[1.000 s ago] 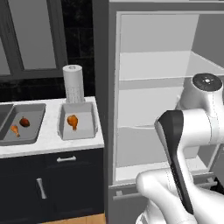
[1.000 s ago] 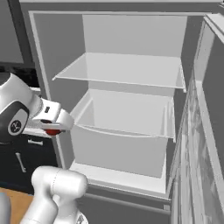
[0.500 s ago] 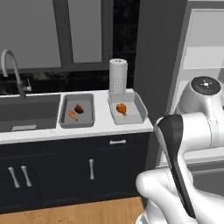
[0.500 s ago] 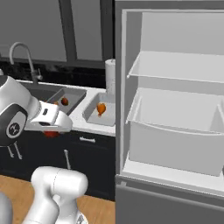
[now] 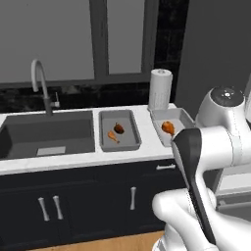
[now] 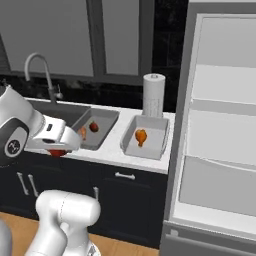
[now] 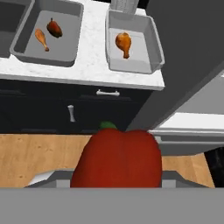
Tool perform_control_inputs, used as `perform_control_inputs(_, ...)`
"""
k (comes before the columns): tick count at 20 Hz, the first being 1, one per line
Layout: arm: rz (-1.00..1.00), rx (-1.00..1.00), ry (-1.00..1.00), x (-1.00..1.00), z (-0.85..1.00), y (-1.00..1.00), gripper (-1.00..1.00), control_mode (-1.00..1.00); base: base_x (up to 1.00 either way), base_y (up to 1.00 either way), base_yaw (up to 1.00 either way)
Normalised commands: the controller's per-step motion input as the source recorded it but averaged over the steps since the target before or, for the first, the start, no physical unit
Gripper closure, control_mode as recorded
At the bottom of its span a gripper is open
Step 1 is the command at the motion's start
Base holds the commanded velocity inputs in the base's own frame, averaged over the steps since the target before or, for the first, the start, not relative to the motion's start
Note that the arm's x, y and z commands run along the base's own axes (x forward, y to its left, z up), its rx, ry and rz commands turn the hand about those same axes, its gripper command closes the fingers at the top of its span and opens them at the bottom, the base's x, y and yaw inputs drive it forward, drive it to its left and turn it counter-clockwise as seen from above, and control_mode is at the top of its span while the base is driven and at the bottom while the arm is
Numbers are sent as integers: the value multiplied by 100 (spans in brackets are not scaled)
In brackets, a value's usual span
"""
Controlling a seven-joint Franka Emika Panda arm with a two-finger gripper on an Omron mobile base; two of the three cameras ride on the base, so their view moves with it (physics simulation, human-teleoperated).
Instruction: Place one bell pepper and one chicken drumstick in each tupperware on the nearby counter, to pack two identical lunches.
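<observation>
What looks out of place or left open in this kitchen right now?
The fridge beside the counter stands wide open, its shelves bare. Otherwise only the lunches look uneven: the right tupperware holds just a drumstick, its pepper in the tool.

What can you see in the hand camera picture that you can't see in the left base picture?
The hand view gives a close look at the red bell pepper held in the gripper, plus the wooden floor beneath it. The left base view takes in the faucet, the whole sink and the paper towel roll. Both show the two tubs on the counter: the left tupperware with a drumstick and a pepper, the right tupperware with one drumstick.
</observation>
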Motion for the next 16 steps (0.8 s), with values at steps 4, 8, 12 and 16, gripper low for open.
perform_control_inputs(4, 0, 0, 0, 0, 0, 0, 100, 100, 44, 0, -20)
perform_control_inputs(8, 0, 0, 0, 0, 0, 0, 100, 100, 49, 0, -26)
perform_control_inputs(12, 0, 0, 0, 0, 0, 0, 100, 100, 77, 0, -25)
perform_control_inputs(16, 0, 0, 0, 0, 0, 0, 100, 100, 75, 0, -16)
